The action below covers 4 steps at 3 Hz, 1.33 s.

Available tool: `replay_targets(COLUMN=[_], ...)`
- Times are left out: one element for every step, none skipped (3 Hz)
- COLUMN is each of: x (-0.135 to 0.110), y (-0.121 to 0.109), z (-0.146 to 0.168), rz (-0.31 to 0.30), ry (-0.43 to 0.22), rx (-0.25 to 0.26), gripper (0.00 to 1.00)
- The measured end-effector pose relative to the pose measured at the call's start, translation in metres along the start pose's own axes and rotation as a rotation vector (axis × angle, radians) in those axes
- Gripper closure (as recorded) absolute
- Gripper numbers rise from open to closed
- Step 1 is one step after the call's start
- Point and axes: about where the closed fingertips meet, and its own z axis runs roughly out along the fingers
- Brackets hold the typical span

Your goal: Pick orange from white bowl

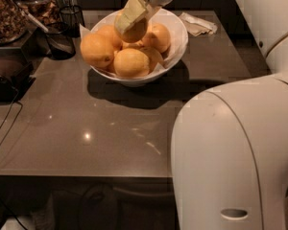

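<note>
A wide white bowl point(180, 38) stands at the back of the dark table and holds several yellow-orange oranges point(97, 50). My gripper point(130, 19) reaches down from the top of the view over the bowl's middle. Its pale fingers point(129, 12) are closed around one orange point(135, 32), which sits a little above the other fruits. Part of that orange is hidden by the fingers.
A black wire-mesh cup point(72, 15) and a dark scoop holder point(57, 40) stand left of the bowl, with jars of brown food point(5, 13) behind. A crumpled napkin point(198, 24) lies at the right. My white arm point(240, 147) fills the front right. Cables point(4, 123) hang at the left.
</note>
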Motion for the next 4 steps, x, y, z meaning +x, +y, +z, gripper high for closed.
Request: replay_targets(x=[-0.002, 0.004, 0.004, 0.007], y=[0.009, 0.027, 0.027, 0.044], z=[-0.013, -0.031, -0.031, -0.04], rz=[-0.01, 0.007, 0.007, 0.035], ry=[-0.021, -0.072, -0.072, -0.095], rx=[0.016, 0.014, 0.014, 0.013], gripper=[1.0, 1.0, 1.0, 1.0])
